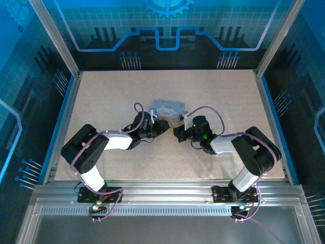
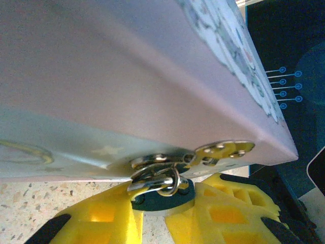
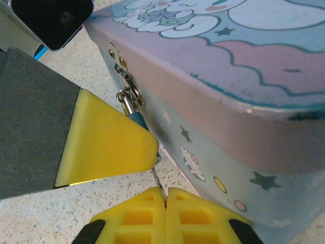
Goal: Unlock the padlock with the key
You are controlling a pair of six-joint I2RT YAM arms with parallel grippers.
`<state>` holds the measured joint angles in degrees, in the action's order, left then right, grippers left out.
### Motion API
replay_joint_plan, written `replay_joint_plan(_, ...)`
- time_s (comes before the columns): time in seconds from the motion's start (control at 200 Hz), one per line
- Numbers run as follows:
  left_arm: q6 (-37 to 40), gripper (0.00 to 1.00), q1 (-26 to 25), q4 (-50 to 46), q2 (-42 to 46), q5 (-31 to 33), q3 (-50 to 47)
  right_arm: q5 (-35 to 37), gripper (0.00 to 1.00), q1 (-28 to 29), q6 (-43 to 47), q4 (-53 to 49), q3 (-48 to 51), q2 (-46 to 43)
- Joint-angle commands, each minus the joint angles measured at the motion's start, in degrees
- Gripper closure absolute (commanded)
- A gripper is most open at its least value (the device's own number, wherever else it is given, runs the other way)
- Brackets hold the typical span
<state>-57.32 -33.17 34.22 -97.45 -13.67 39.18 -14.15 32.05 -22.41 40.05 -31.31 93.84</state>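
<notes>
Left jaws: narrow, clamped on padlock (image 2: 157, 200) body. Right jaws: pinched tight on key (image 3: 158, 182), shaft running to 12 o'clock toward padlock, tip hidden. Padlock shackle through hasp (image 2: 218, 151) of tin (image 1: 167, 108), mid-desk (image 1: 213, 91), 12 o'clock of both jaws

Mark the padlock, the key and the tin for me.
padlock (image 2: 158, 200), left wrist view, on its dark body.
key (image 3: 158, 179), right wrist view, on its thin blade.
tin (image 3: 238, 66), right wrist view, on its printed lid.
</notes>
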Motion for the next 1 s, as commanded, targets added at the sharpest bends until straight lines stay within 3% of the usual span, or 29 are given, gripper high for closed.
replay_joint_plan(0.0,-1.0,0.82,-2.6,-0.7,1.0,-6.8,0.7,-1.5,0.99,-0.2,0.4,9.2,-5.0,0.0)
replay_joint_plan(0.525,-0.6,0.82,-2.7,-0.8,0.9,-6.3,0.3,-10.7,0.99,-4.0,-5.3,6.6,-8.1,3.9)
replay_joint_plan(0.865,-0.6,0.82,-2.7,-0.8,0.8,-6.4,0.3,-12.1,0.99,-3.8,-5.8,8.2,-9.2,5.4)
replay_joint_plan(0.995,-0.8,0.82,-2.7,-0.7,0.8,-6.6,0.4,-9.7,0.99,-3.2,-4.5,8.7,-8.8,4.9)
